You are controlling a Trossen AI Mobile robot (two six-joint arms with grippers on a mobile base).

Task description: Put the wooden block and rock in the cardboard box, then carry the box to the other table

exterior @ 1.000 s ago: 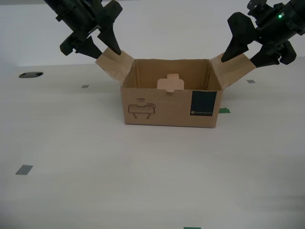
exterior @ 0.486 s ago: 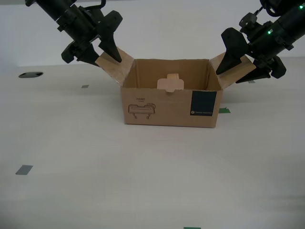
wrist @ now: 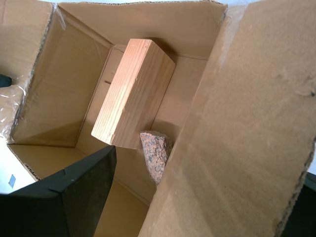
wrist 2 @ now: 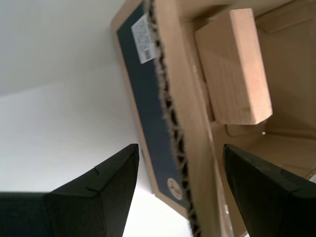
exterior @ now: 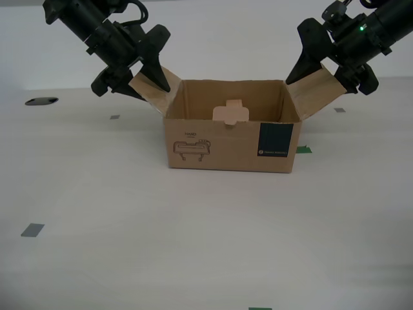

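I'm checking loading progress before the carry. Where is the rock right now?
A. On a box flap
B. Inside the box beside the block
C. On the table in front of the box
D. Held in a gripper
B: the first wrist view shows the rock on the floor of the box, next to the block.

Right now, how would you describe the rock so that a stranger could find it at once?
Look into the open cardboard box standing on the pale table. Inside lies a wooden block, and the rock sits against one end of it. It is the small, rough, pinkish-grey speckled thing, far smaller than the smooth tan block.
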